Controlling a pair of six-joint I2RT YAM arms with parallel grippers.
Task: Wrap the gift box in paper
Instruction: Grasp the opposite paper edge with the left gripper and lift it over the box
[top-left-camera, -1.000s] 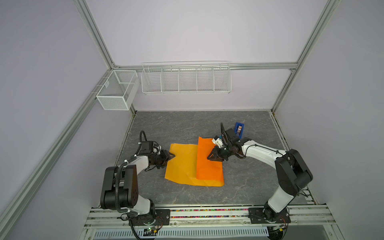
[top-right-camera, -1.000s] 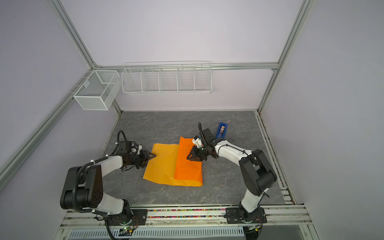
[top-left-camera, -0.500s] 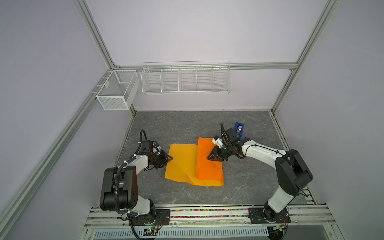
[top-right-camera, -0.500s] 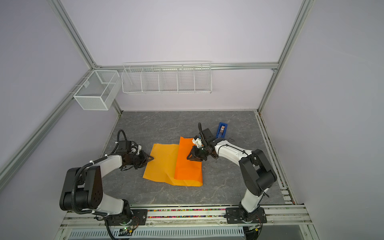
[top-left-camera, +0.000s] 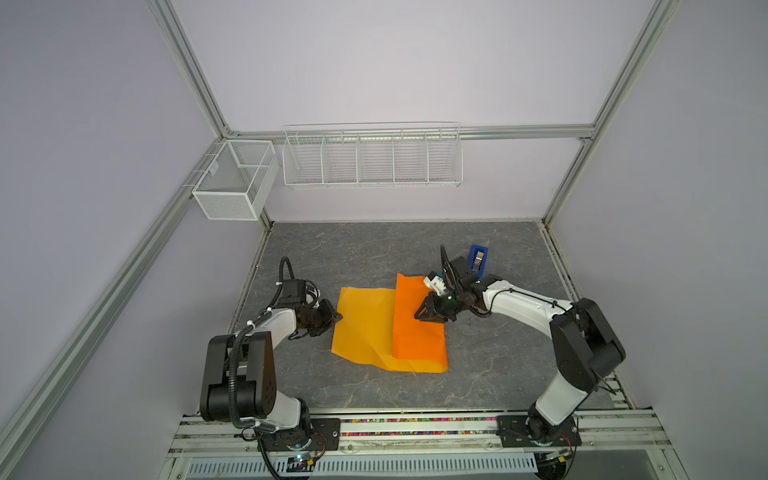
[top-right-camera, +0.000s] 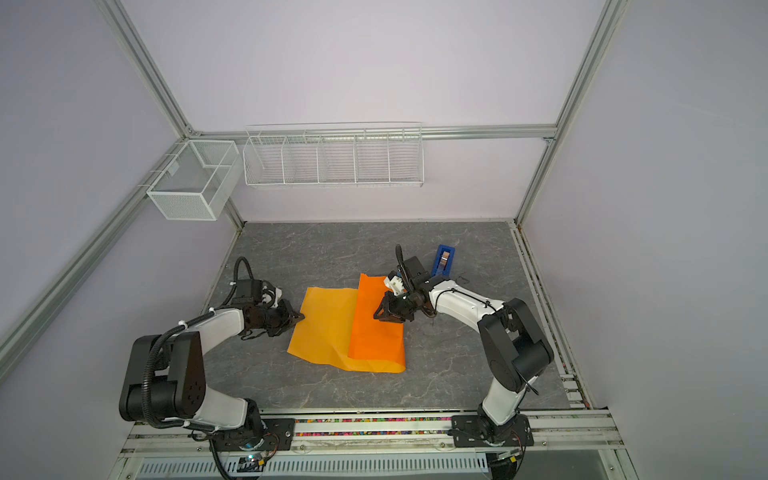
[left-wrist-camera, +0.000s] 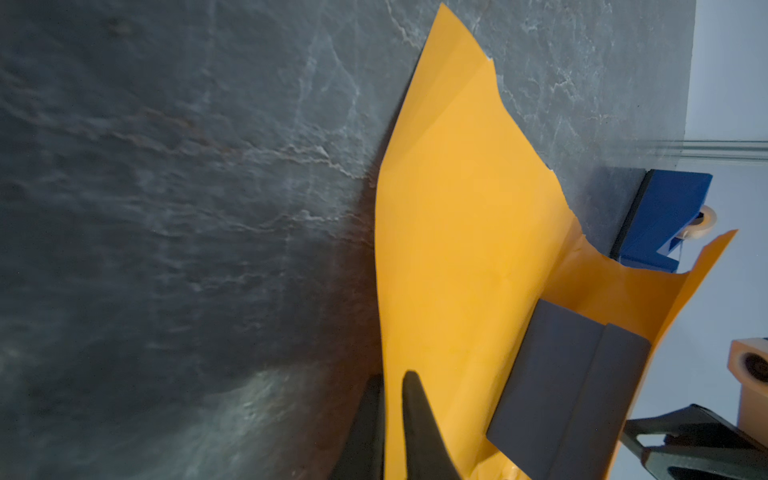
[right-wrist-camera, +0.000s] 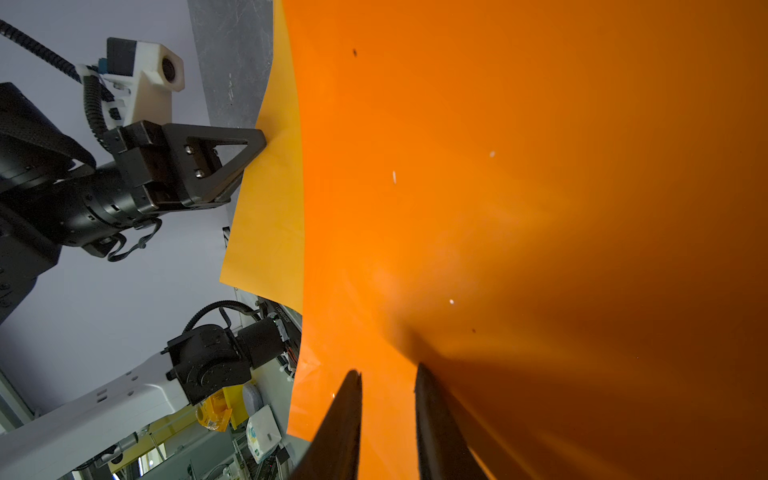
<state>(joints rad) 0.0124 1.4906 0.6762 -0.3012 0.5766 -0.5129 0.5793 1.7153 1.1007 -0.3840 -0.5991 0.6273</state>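
Observation:
The orange paper (top-left-camera: 365, 328) (top-right-camera: 324, 328) lies mid-table, its right part folded over to the left as a darker flap (top-left-camera: 415, 332). In both top views the flap hides the gift box; in the left wrist view the dark navy gift box (left-wrist-camera: 561, 386) shows under the raised flap. My left gripper (top-left-camera: 338, 318) (top-right-camera: 301, 316) (left-wrist-camera: 392, 382) is shut on the paper's left edge, one finger above the sheet and one below. My right gripper (top-left-camera: 417, 318) (top-right-camera: 376, 318) (right-wrist-camera: 387, 370) rests on top of the flap, its jaws a little apart and holding nothing.
A bright blue tape dispenser (top-left-camera: 478, 259) (top-right-camera: 444, 259) (left-wrist-camera: 665, 216) stands just behind the right arm. A long wire basket (top-left-camera: 372, 158) and a mesh bin (top-left-camera: 235, 183) hang at the back wall. A rail runs along the table's front edge.
My left gripper's jaws have closed onto the paper's left edge. The right arm and the folded flap have not moved.

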